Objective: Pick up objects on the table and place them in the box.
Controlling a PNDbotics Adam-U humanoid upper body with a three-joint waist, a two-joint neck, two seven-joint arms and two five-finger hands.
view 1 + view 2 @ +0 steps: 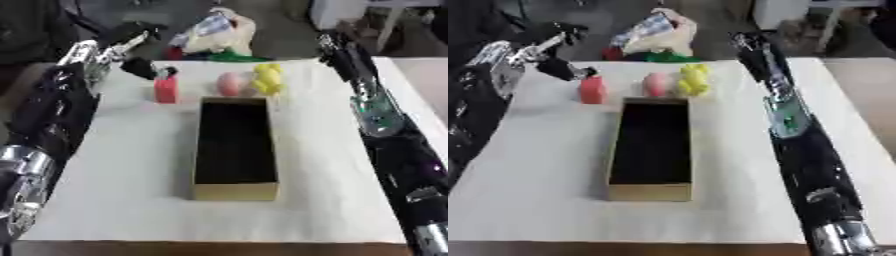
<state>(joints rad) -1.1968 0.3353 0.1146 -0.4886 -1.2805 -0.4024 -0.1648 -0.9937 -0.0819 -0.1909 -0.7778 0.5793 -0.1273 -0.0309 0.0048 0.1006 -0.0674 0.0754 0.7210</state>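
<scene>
Your right robot hand is hard to find: the right arm (785, 112) runs up the right side of the bench (122, 200) and its far end goes dark near the top, so you cannot tell if those fingers are open or curled. Your left robot hand (144, 67) is at the far left of the bench, and its dark fingers are above the red block (165, 89); they look open, but the blur makes that hard to be sure of. The red block stands upright on the white cover, just left of the box's far end. The box (234, 191) is long, open on top and dark inside, so you cannot see if anything lies in it. Just past its far end sit a pink round thing (230, 83) and a yellow lumpy thing (268, 77), side by side with a small gap. Behind the bench is a pale bag (214, 35), and your left arm covers the left edge.
</scene>
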